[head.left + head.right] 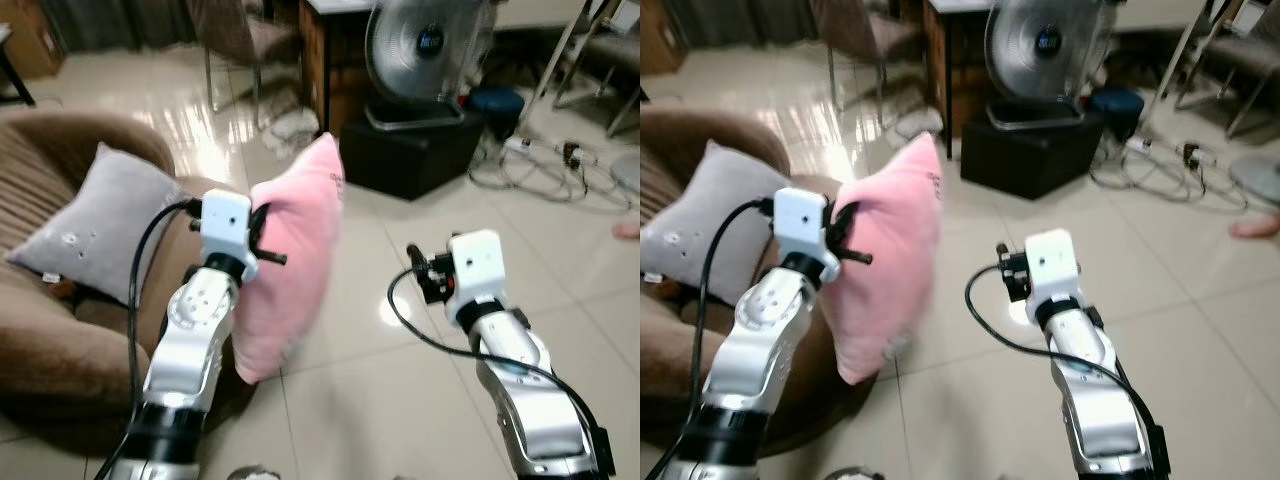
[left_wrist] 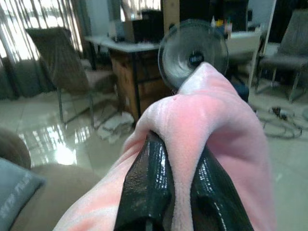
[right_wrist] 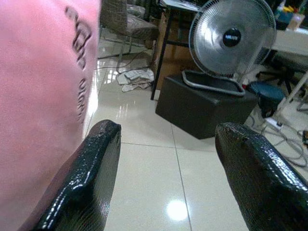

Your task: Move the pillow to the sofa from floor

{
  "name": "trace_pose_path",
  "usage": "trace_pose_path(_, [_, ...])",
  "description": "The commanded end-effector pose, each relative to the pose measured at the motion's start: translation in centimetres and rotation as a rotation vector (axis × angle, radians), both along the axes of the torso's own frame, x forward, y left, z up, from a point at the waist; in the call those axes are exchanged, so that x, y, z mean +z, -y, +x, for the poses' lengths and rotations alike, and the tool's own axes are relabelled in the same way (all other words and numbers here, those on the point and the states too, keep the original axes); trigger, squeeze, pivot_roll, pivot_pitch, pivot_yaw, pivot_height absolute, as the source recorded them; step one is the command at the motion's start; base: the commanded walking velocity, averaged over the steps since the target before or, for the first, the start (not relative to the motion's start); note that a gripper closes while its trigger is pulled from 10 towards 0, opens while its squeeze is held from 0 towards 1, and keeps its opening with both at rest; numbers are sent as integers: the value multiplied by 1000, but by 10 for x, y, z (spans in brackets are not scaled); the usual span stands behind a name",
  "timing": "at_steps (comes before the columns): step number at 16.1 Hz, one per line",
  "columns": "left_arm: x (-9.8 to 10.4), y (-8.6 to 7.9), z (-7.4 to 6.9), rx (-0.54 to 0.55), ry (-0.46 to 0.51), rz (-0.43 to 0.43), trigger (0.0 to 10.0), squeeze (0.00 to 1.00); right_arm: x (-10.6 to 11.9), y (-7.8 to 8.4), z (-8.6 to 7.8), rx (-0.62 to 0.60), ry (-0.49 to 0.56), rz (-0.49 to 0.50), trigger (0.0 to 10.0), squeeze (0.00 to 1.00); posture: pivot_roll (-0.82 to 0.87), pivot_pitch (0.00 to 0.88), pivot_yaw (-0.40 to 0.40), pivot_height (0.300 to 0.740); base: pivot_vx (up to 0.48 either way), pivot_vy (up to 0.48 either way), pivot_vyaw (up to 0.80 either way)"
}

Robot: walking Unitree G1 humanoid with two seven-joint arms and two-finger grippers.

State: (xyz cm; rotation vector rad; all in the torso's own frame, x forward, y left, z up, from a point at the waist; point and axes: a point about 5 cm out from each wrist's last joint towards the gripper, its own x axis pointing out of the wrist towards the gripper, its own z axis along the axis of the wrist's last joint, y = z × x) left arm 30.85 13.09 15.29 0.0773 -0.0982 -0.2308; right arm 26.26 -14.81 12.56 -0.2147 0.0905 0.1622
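Your left gripper (image 2: 180, 192) is pinching a fold of the pink pillow (image 1: 290, 250), lifting it just beside the sofa (image 1: 60, 350). It looks soft and light, probably sagging; grip deep. Your right gripper (image 3: 168, 168) is hanging spread apart.

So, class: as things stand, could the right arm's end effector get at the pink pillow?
Probably yes. The right end effector is open beside the pink pillow, with bare tiled floor between them and nothing in the way. The left end effector already pinches the pillow.
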Motion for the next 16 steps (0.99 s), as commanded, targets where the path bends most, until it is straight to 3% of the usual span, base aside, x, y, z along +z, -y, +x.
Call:
trace_pose_path(1, [14, 0, 2, 3, 71, 5, 10000, 0, 4, -2, 2, 12, 18, -2, 10000, 0, -77, 0, 19, 740, 371, 0, 800])
trace_pose_path(12, [11, 1, 4, -1, 62, 11, 10000, 0, 0, -4, 2, 25, 13, -21, 10000, 0, -77, 0, 18, 740, 371, 0, 800])
trace_pose_path(16, [-1, 8, 11, -20, 3, 61, 10000, 0, -5, -5, -1, 69, -15, -1, 10000, 0, -77, 0, 19, 740, 0, 0, 0])
